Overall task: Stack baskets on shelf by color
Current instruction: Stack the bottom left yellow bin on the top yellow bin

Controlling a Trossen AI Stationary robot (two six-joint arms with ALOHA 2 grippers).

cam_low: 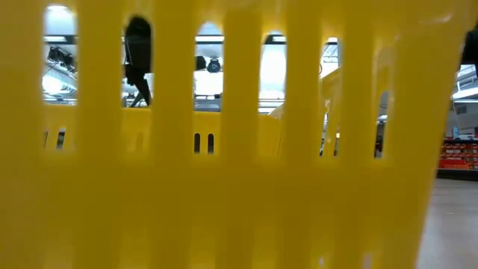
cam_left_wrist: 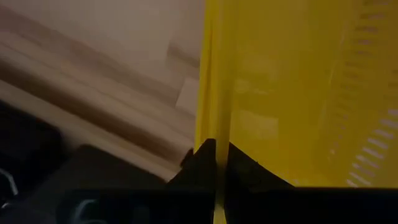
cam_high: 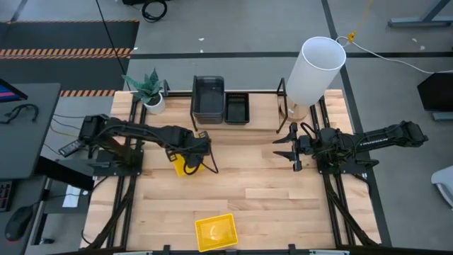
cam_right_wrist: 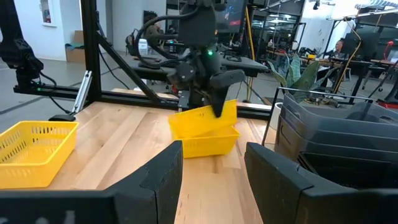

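Left gripper [cam_high: 192, 160] sat left of centre in the high view, jaws pinched onto one wall of a yellow basket [cam_high: 185, 165]. The left wrist view showed the fingers [cam_left_wrist: 208, 163] closed on that thin yellow rim. In the right wrist view the held basket [cam_right_wrist: 204, 127] hung tilted over another yellow basket that stood on the table [cam_high: 269, 184].

Third yellow basket [cam_high: 216, 231] lay at bottom centre, well apart. On the shelf [cam_high: 258, 92], top centre, a dark grey basket stack [cam_high: 208, 95] stood just beside a black basket [cam_high: 236, 108]. The free shelf bay lay near the white cylinder [cam_high: 315, 69].

Right gripper [cam_high: 291, 148] waited right of centre, jaws apart, holding nothing.

Risks, as judged: the single-wall pinch could let the basket swing or slip out during the carry. A tilted basket could catch a shelf post or bar. A wide approach could nudge the cylinder or the grey stack.
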